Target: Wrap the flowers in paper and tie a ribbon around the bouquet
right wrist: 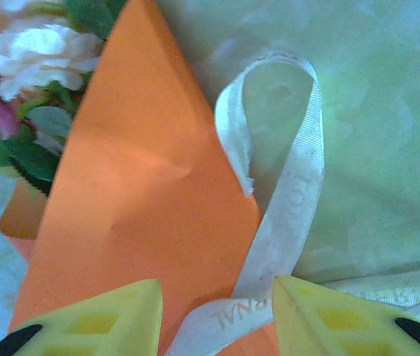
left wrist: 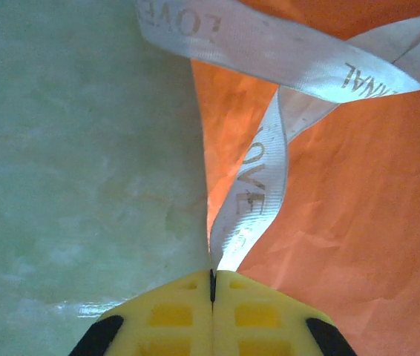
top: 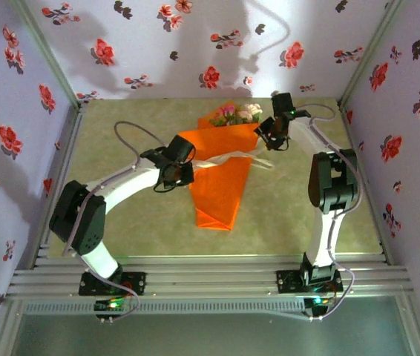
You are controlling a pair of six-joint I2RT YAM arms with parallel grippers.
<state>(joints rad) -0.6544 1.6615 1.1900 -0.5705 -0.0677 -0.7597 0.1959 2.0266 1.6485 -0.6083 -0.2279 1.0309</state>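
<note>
The pale green surface is stretching out between the flower-print walls, and right in the middle the orange paper is lying folded into a long wedge. Its narrow tip is pointing toward the arm bases and its wide mouth is opening toward the far wall.

At that mouth the flowers are poking out, pink and cream heads with green leaves. The right wrist view is catching a cream bloom and a pink one tucked against the paper's edge.

Across the middle of the paper the ribbon is running side to side, a pale strip with grey lettering. From the left wrist it is crossing over itself above the orange sheet. From the right wrist it is curling into a loop out on the bare surface, just beside the paper's edge.

The left end effector is sitting at the paper's left edge with its yellow fingers pressed together, pinching one end of the ribbon.

The right end effector is hanging at the paper's right side, near the flowers, with its fingers spread apart. The ribbon is passing through the gap, and neither finger is clamping it.
</note>
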